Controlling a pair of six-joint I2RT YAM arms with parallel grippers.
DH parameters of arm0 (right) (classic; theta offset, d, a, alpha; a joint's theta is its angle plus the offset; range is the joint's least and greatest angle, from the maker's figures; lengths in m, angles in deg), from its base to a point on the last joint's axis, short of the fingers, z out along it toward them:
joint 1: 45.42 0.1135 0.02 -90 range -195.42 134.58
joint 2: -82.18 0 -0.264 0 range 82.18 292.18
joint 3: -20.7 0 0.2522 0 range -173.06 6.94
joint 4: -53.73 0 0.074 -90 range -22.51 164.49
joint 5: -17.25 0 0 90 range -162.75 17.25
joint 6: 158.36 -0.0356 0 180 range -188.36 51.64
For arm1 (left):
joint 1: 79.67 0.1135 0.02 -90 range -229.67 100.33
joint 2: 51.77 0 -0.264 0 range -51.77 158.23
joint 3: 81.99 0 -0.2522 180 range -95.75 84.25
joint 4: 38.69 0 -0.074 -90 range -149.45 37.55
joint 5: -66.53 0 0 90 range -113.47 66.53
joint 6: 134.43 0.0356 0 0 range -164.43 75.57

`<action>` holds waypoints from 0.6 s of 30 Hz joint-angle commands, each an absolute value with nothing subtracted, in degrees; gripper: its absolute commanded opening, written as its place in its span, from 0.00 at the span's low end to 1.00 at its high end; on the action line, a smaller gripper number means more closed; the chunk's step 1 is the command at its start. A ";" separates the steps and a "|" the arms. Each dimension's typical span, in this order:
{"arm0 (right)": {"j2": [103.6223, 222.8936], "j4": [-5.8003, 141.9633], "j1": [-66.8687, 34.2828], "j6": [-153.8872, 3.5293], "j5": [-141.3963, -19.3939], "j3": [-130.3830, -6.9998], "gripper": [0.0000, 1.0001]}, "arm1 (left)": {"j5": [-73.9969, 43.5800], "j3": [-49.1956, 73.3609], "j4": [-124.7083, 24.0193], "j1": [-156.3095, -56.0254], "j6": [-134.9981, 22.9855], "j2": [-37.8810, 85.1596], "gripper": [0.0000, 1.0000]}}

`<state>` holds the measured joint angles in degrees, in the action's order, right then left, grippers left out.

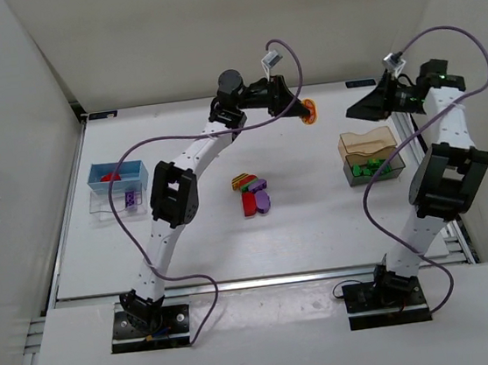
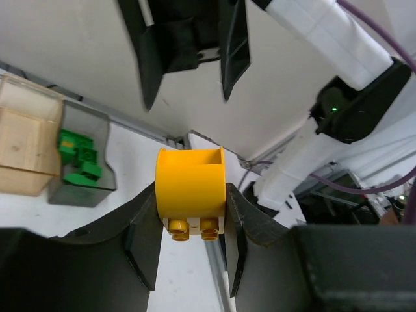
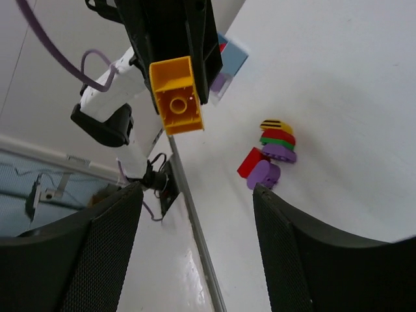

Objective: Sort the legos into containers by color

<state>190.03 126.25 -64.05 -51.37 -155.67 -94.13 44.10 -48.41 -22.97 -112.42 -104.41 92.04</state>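
Note:
My left gripper [image 1: 299,107] is raised over the far middle of the table and shut on a yellow lego [image 1: 309,112], which fills the gap between its fingers in the left wrist view [image 2: 190,192]. My right gripper [image 1: 365,103] faces it from the right and is open. The yellow lego [image 3: 177,96] hangs beyond its fingertips [image 3: 110,221], apart from them. A pile of legos [image 1: 252,192] in red, purple, green and striped yellow lies mid-table. A blue container [image 1: 117,173] and a clear container [image 1: 116,201] stand left. A tan container [image 1: 367,142] and a dark container [image 1: 373,169] holding green legos stand right.
White walls close the table at the back and both sides. A metal rail [image 1: 416,141] runs along the right edge beside the right-hand containers. Purple cables loop over both arms. The red and purple legos [image 3: 260,169] of the pile show in the right wrist view.

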 commanded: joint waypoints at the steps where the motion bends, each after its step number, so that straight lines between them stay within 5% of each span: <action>1: 189.93 126.90 -60.20 -49.04 -157.05 -96.32 0.73 | 46.67 -45.57 -18.00 -112.72 -108.67 84.99 0.10; 18: 194.59 123.12 -50.88 -51.32 -155.81 -102.66 0.74 | 48.16 -43.28 -16.68 -111.66 -109.99 82.88 0.10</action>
<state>194.75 124.26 -52.60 -51.90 -155.30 -100.54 47.47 -42.99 -17.88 -111.44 -109.75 88.48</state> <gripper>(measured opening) 0.744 0.479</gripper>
